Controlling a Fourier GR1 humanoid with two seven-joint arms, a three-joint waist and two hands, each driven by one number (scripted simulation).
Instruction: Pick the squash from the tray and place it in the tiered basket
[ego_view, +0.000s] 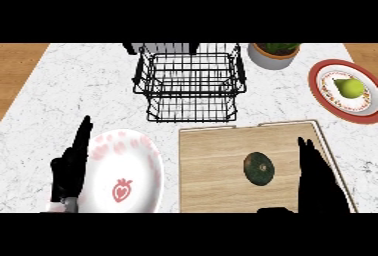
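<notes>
A marble kitchen counter (88, 85) seen from steeply above, with both of the robot's black hands entering from the lower edge.

The right hand (319, 182) is over the right part of a pale wooden tray (214, 165). Its fingers are straight and pointing away from the robot, holding nothing. The thumb seems to reach left along the tray's near edge, though it is dark and hard to make out. Just left of those fingers, not touching them, lies the squash (259, 168), a small, dark green, round one, resting on the tray. The hand appears to be set alongside it, likely so the fingers can close in from the right side.

The left hand (70, 170) is at the lower left, fingers straight and pointing upward, holding nothing, apparently resting. Just right of its fingers is a white plate (136, 155) with pink spots and a strawberry design.

Well beyond the right hand's fingertips, and to their left, stands the black wire tiered basket (190, 85), the squash's destination, with nothing visible in it. The squash is not yet lifted, so the pick is only beginning.

Further right of the basket is a grey pot with a green plant (275, 54). Beyond the right fingertips, at the counter's right edge, a red-rimmed plate (325, 95) holds a green pear (351, 88).
</notes>
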